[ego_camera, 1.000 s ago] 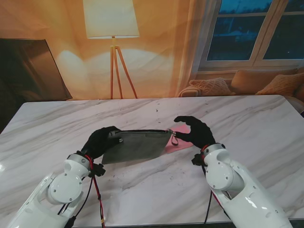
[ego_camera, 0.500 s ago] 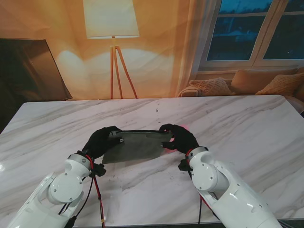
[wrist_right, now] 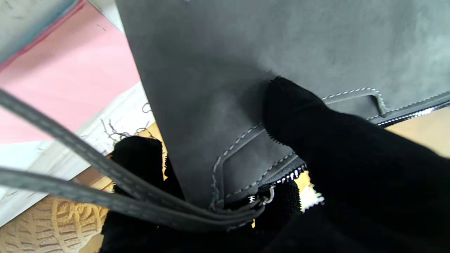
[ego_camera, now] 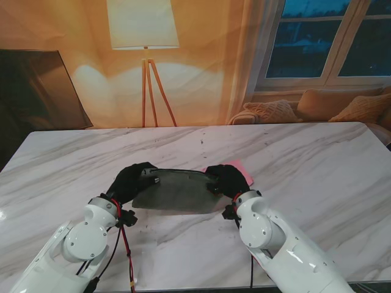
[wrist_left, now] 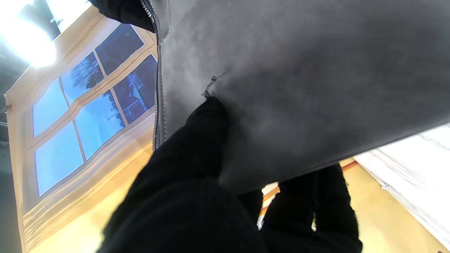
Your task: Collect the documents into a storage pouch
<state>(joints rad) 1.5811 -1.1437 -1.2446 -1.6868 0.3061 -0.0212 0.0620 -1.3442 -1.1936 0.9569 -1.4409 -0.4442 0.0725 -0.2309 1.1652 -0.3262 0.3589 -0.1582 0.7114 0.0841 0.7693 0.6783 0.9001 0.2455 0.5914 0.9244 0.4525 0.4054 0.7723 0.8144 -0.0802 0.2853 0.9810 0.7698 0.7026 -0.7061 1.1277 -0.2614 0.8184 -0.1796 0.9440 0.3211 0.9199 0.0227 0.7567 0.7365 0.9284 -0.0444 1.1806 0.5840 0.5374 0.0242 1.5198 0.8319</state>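
Now both robot hands grip pouch (ego_camera: 177, 192) ends.

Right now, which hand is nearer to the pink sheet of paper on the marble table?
Right. The right hand grips the grey leather-like pouch's end next to the pink sheet of paper; the left hand holds the opposite end, farther away.

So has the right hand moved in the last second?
Yes. The right hand has gone left, from over the pink sheet onto the pouch end, which it now grips.
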